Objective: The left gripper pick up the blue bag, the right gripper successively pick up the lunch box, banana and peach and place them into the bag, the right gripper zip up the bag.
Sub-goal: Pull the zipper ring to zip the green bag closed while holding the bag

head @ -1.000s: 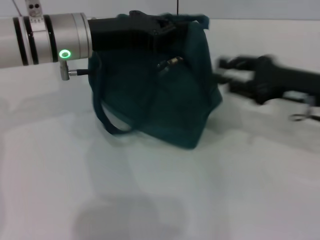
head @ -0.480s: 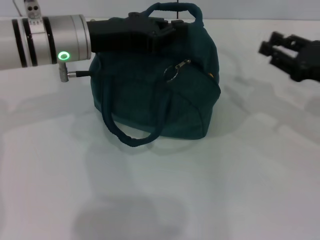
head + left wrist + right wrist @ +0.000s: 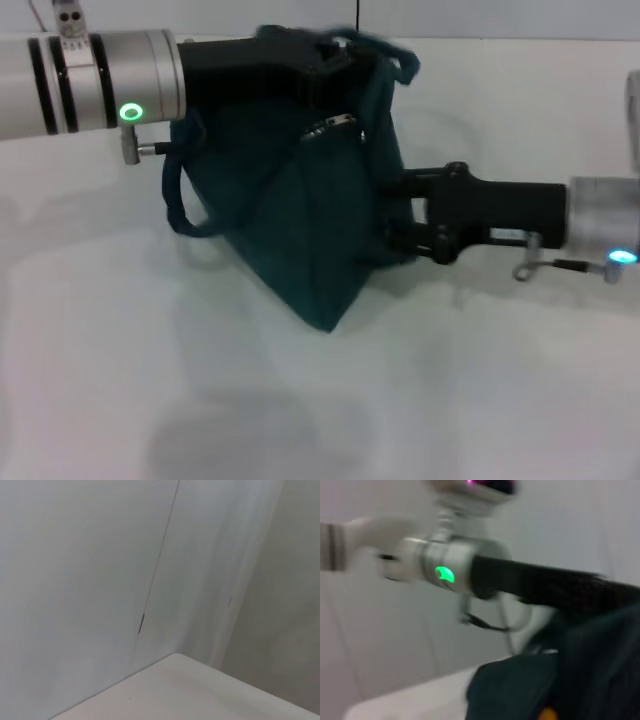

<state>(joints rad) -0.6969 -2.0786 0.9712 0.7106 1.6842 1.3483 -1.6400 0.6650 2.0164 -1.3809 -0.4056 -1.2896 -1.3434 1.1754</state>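
White tabletop (image 3: pixel 300 400): since half a second ago my right gripper (image 3: pixel 392 215) has reached the blue bag (image 3: pixel 300 210), jaw part open; bag now tilted. Left gripper (image 3: pixel 335 60) holds its top.

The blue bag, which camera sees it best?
The head view. It shows the whole blue bag, tilted, with the left gripper at its top and the right gripper pressed against its side. The right wrist view shows only part of the dark fabric. The left wrist view shows none of it, only pale walls and a corner of the white tabletop.
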